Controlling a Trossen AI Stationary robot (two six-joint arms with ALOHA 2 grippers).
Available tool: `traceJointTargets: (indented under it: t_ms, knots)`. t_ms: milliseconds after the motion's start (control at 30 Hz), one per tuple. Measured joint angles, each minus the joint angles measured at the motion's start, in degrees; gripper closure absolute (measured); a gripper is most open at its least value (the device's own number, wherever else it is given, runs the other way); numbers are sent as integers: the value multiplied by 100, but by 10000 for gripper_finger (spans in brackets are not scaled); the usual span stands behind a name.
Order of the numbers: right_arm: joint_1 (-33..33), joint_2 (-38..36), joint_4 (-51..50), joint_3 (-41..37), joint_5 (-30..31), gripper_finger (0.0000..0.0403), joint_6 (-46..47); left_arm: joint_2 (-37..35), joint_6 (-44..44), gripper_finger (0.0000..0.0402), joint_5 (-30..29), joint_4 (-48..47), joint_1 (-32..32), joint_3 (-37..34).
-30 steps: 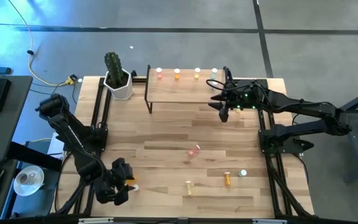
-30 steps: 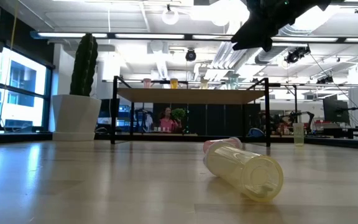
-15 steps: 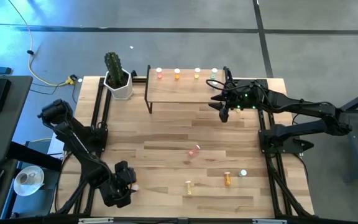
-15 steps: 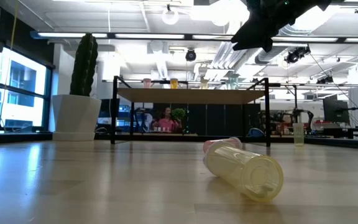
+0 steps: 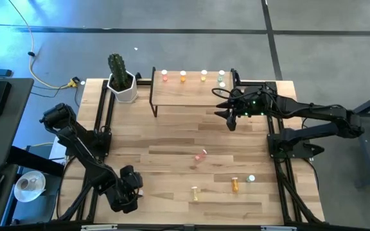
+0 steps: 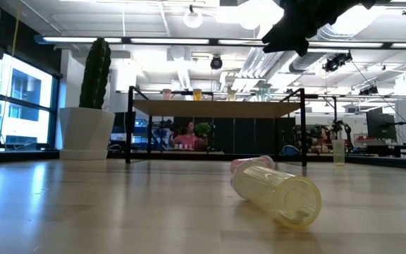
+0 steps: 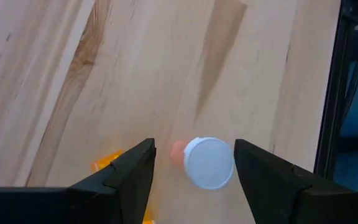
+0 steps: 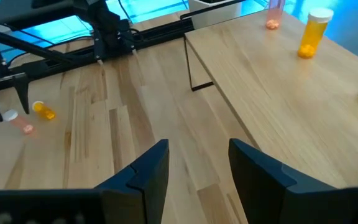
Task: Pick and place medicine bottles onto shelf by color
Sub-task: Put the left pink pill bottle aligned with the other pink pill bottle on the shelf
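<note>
The shelf [image 5: 185, 95] is a low light-wood board on thin black legs, sitting at the far edge of the tabletop. Four tiny white-capped bottles stand upright in a row along its back edge — a pink-red one [image 5: 165, 76], an orange one [image 5: 183, 76], a yellow one [image 5: 203, 76] and a pale green one [image 5: 221, 76]. Another stands just in front of the green one, and the rest are scattered on the tabletop: a pink-red bottle [image 5: 202, 154] lying on its side near the middle, then a yellow one [image 5: 194, 192] and an orange one [image 5: 235, 185] lying down closer to the near edge, with a pale green one [image 5: 251, 179] just beside the orange. Over at the near left corner there's another pink-red bottle [image 7: 205, 162] on its side, white cap facing the camera — something orange [image 7: 106, 163] lies near it.
</note>
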Motion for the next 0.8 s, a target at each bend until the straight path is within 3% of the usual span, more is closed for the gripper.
traceJointTargets:
  t_ms: [500,800]
  knots:
    - [4,0,28,0,2,245,0,177,-43,193,184,120,44,0]
    - [4,0,26,0,2,245,0,177,-42,244,189,101,48,0]
